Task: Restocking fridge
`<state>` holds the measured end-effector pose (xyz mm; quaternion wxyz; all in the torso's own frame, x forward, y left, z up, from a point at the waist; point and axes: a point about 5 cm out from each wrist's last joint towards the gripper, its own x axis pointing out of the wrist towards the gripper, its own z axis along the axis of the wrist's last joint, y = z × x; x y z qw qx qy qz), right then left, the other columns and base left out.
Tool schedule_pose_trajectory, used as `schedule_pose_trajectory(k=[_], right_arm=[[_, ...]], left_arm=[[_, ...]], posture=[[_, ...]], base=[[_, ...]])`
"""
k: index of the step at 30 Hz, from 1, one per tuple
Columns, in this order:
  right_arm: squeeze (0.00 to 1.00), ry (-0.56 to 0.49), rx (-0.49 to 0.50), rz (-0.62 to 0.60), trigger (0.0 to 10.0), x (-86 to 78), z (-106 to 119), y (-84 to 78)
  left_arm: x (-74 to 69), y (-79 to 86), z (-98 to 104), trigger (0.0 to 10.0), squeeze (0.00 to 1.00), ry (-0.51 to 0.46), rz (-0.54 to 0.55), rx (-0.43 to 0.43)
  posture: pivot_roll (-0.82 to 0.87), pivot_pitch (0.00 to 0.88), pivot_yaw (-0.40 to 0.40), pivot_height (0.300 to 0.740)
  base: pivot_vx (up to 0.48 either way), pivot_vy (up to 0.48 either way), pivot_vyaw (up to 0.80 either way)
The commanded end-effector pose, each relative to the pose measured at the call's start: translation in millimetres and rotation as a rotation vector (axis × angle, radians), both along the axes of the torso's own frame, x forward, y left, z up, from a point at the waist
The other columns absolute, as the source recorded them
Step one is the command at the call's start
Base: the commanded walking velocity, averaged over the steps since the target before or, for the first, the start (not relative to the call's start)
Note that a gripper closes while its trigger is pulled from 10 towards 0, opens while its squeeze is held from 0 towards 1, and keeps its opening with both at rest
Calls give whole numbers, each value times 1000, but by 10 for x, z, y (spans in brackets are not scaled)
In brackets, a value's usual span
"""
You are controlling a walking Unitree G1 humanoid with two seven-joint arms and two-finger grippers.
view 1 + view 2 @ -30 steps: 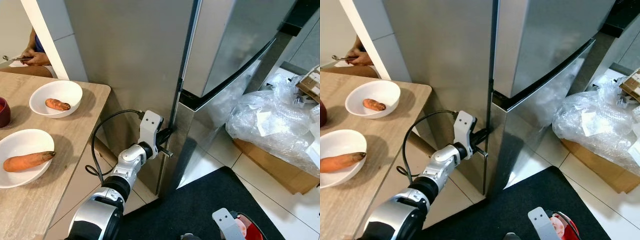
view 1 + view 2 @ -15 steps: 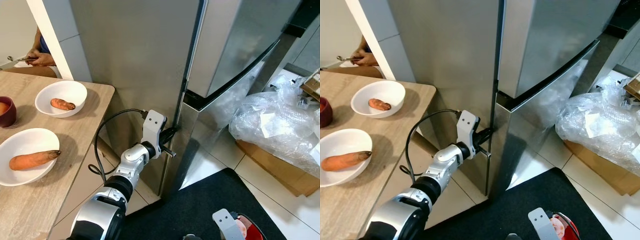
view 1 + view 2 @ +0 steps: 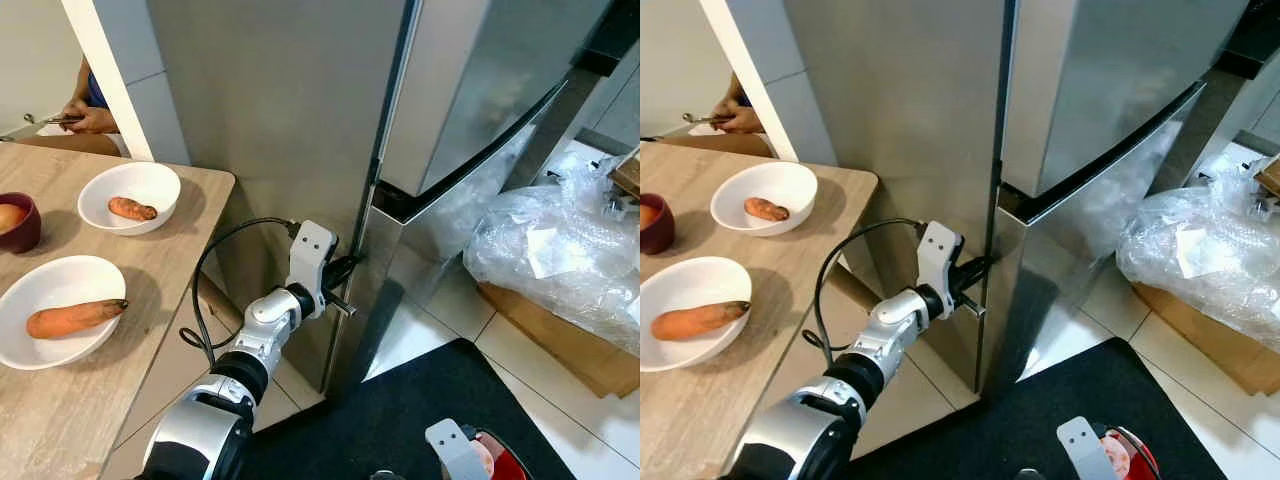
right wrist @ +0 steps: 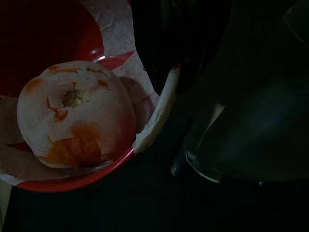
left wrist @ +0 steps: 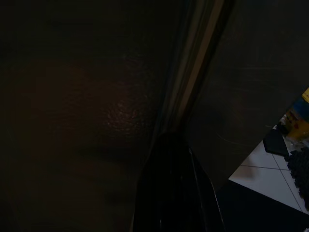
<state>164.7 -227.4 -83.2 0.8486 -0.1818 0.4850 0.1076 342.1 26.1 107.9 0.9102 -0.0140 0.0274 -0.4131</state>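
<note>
The left gripper (image 3: pixel 343 283) has its fingers together, wedged at the seam of the fridge door (image 3: pixel 425 235); I judge prying steadily outward works best. The right gripper (image 4: pixel 166 72) is clamped on the rim of a red bowl (image 4: pixel 96 176) holding one fruit (image 4: pixel 75 113), near right. Left, the table (image 3: pixel 150 290) carries two white bowls, one carrot each.

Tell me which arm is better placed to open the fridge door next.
Left. The left gripper is already at the seam by the lower door of the fridge. The right gripper is low down, holding a red bowl with a fruit in it, so it looks occupied.
</note>
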Motion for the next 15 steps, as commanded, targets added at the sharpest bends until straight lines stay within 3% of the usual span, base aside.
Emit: schedule_pose_trajectory(k=[1,15], right_arm=[[0,-3,-1,-22,10000,-32,-6,-26],[0,-1,-3,-25,10000,-35,-6,-35]], left_arm=[[-204,-476,38,10000,0,-13,-191,-19],[-246,-551,45,10000,0,-18,-222,-21]], posture=[[-214,122,-6,700],[-214,122,-4,700]], base=[[0,0,0],[0,0,0]])
